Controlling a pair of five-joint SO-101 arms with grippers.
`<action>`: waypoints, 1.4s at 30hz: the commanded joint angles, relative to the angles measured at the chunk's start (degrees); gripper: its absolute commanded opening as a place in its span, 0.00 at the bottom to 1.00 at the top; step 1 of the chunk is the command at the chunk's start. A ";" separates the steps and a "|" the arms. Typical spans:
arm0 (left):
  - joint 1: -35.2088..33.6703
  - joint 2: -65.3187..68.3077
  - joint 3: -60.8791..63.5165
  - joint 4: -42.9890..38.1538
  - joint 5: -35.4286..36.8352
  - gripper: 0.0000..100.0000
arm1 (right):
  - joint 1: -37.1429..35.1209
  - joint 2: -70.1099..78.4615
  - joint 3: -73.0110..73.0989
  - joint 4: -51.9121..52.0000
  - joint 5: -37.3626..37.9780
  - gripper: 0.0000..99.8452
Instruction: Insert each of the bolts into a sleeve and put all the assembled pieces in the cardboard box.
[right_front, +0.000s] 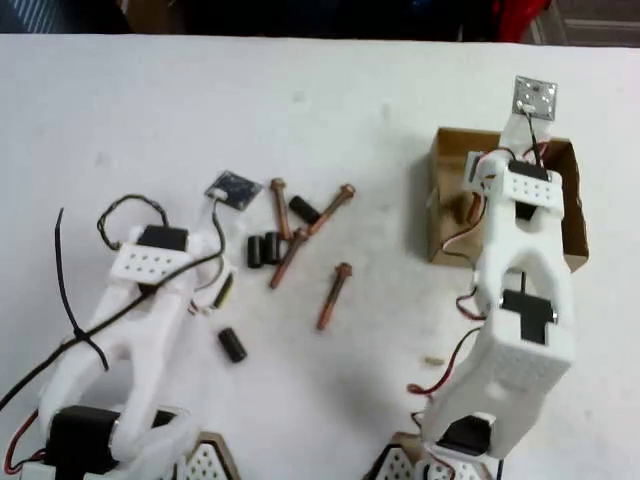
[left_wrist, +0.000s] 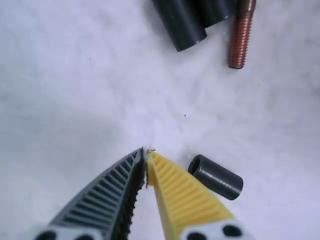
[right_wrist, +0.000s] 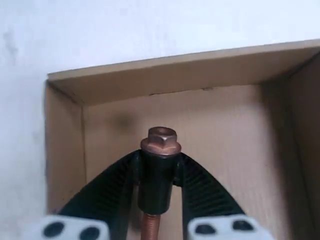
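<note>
Evidently the task stood at an early stage. The right jaws pinched one assembled piece (right_wrist: 156, 170), bolt through sleeve, over the cardboard box (right_front: 447, 195) near the table's (right_front: 400, 90) right edge, not yet released. Four bolts (right_front: 334, 295) and four sleeves (right_front: 232, 345) lay loose mid-table, unassembled. The left jaws, pressed together and empty, sat just beside one sleeve.
</note>
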 joint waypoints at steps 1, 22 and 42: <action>-0.48 -0.57 -0.35 -1.14 0.62 0.04 | 0.66 -0.13 -5.19 -1.27 0.88 0.02; -0.57 -10.24 6.33 -5.10 0.62 0.04 | -1.01 -9.54 -4.84 7.78 0.88 0.18; -0.66 -51.21 23.12 -4.48 0.62 0.05 | -22.46 -40.75 -4.75 41.80 0.79 0.18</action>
